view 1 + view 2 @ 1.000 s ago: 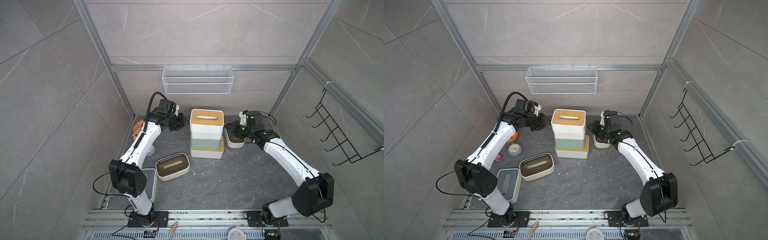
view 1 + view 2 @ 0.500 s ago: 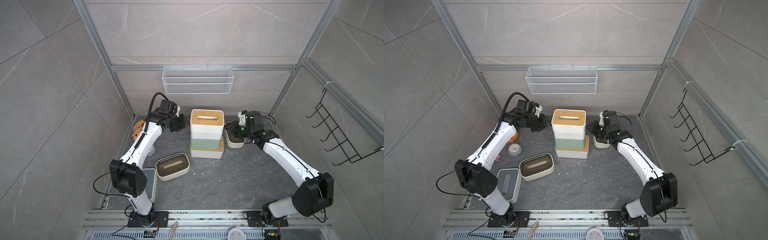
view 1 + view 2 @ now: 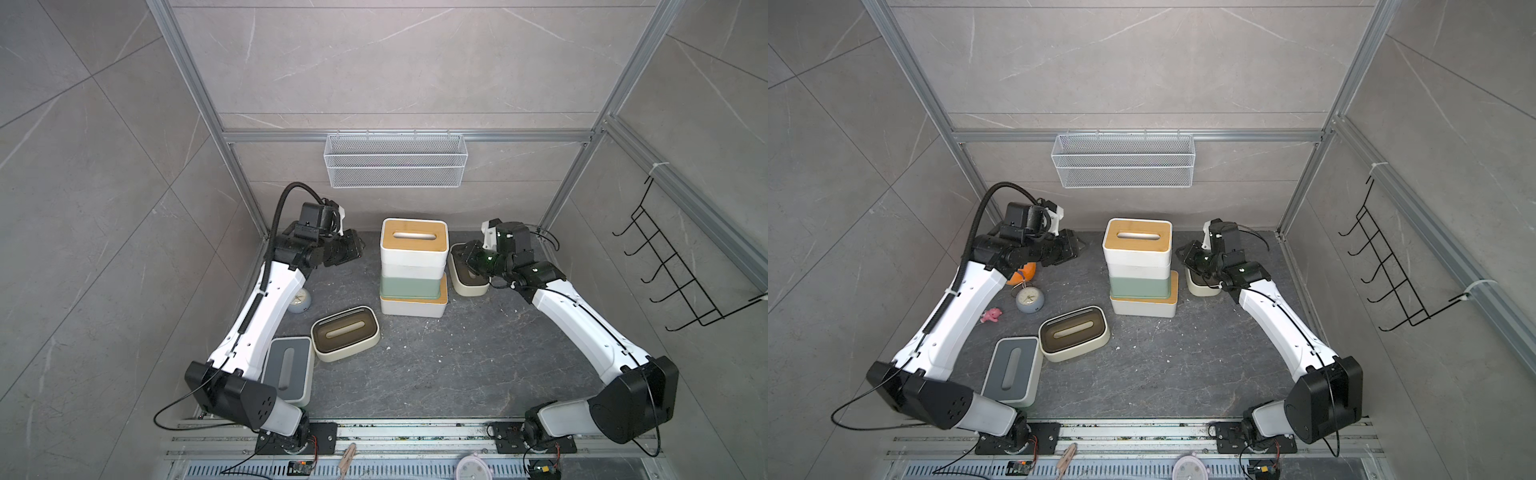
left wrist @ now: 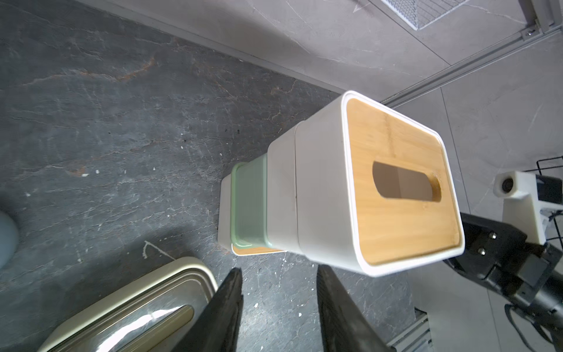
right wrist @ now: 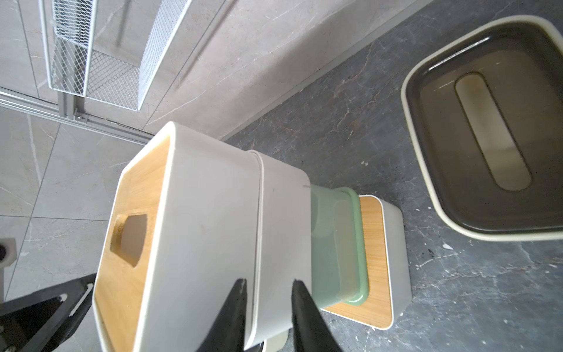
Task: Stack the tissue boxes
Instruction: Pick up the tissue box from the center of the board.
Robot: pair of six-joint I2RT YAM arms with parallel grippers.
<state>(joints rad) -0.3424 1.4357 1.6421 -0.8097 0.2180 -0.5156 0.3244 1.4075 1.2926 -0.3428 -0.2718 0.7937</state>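
Front-left corner of the tabletop (image 3: 478, 365): white box with grey lid (image 3: 286, 370), flat, slot up, partly under the left arm. Just beyond it lies a cream box with brown lid (image 3: 345, 332), turned askew, corners close; contact unclear. Along the left edge, further in: pink toy (image 3: 991, 314), small round clock (image 3: 1030, 299), something orange (image 3: 1025, 272) mostly hidden by the arm. Centre, toward the back edge: a four-high stack in both top views. At its base the bottom white box with bamboo lid (image 3: 413, 307); on it the pale green box (image 3: 409, 286), set leftward so a bamboo strip shows at the right; then a middle white box (image 3: 411, 270), lid covered; then the top white box with bamboo lid (image 3: 414, 241), level, slot up. A second cream box (image 3: 469, 286) stands just right of the stack on the tabletop. Right gripper (image 5: 268, 282) hangs over that box, tips toward the stack's side, jaws drawn nearly together, nothing between them. Left gripper (image 4: 278, 271) sits left of the stack's top, clear of it, jaws parted, empty. Back wall: white wire basket (image 3: 395, 166). Right wall: black hook rack (image 3: 685, 266).
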